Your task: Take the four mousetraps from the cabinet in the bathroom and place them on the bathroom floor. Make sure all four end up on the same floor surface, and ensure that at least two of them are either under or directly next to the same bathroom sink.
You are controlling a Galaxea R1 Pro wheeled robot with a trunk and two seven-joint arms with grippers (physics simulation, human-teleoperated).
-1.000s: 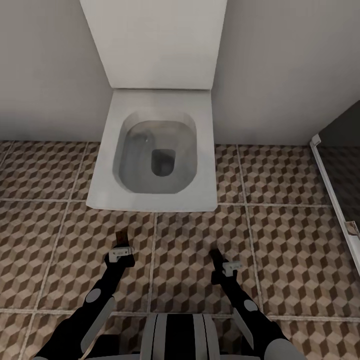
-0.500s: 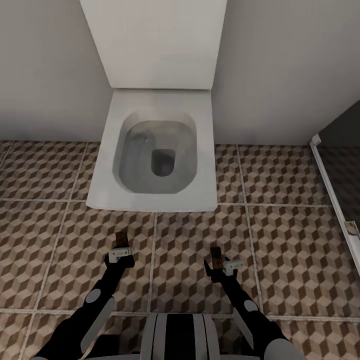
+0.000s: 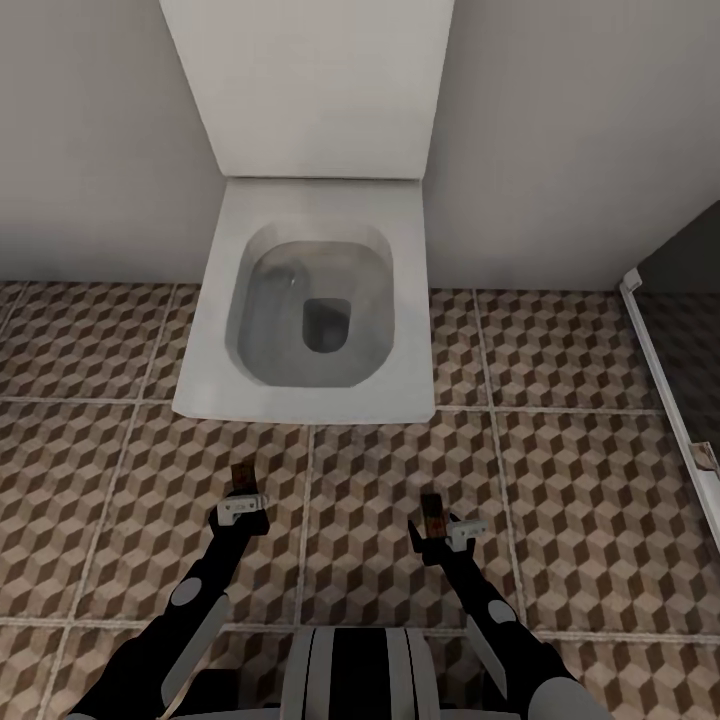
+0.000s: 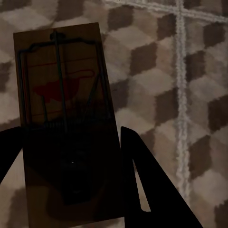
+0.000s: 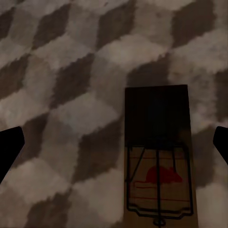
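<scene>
1. Left mousetrap (image 4: 64, 123): a tan board with a dark wire frame and a red mark, sitting between the 2 dark fingers of the left gripper (image 3: 240, 497). In the left wrist view the fingers press against both long edges, so the jaws are closed on it. In the head view it shows as a small brown piece at the lower left of centre, above the gripper's pale bracket.

2. Right mousetrap (image 5: 158, 156): it lies flat on the bathroom floor (image 3: 580, 470), with a shadow along its edge. The fingers of the right gripper (image 3: 436, 520) appear only at the far left and right edges of the right wrist view, well apart from the board. The jaws stand wide open and hold nothing. In the head view this trap shows at lower centre-right, just beside the gripper.

3. Judgement on placement: the right trap appears set down on the tiles and released. The left trap is held low over the same tiled surface, probably ready to be put down.

4. Sink condition: no sink is visible, so nearness to one cannot be confirmed.

5. Containers: the toilet (image 3: 312, 300) occupies the upper centre of the head view, lid raised against the wall. Its bowl holds greyish water and nothing else that can be made out.

6. Count: 2 traps are visible.
</scene>
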